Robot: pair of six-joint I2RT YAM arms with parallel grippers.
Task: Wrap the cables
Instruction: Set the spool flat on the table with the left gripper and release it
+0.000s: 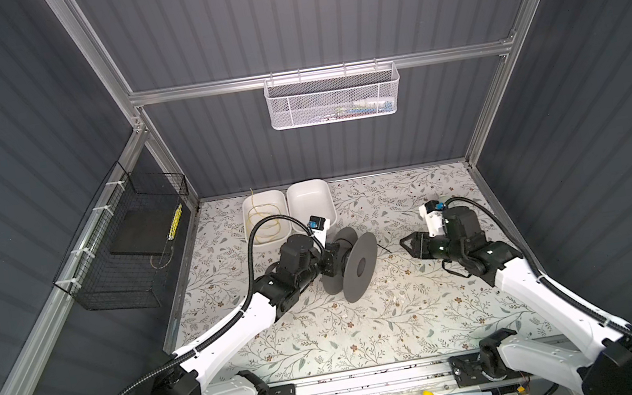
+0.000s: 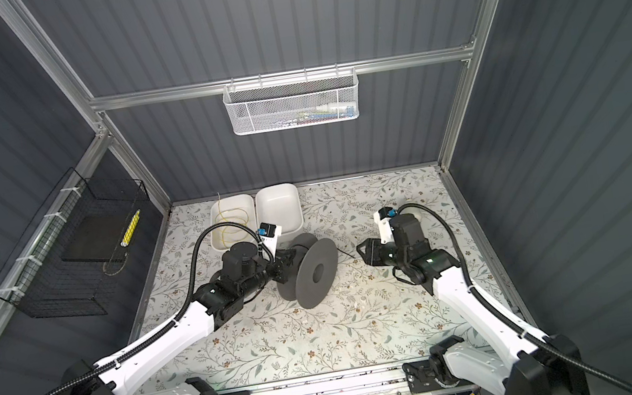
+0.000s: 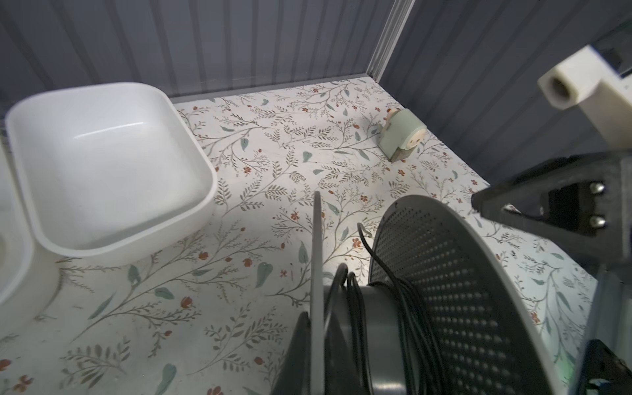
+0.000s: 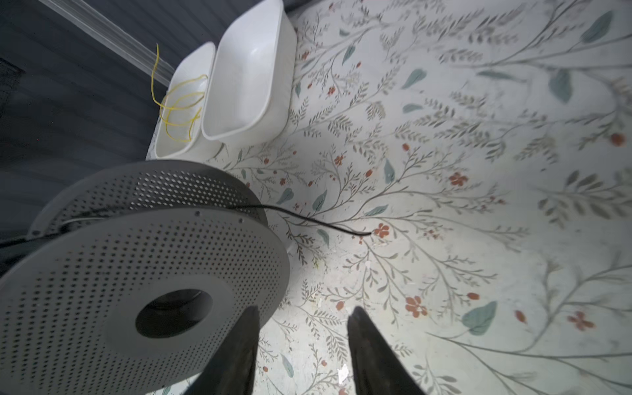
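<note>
While my left jaws clamp the spool (image 1: 359, 249) steady for winding, my right jaws gape empty near the cord's (image 4: 307, 220) loose tail.

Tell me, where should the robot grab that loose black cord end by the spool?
Probably the free tail of the black cord, just past the spool rim. Come from above with the open right gripper: the thin tail sticks out toward that side, clear of the flanges.
</note>
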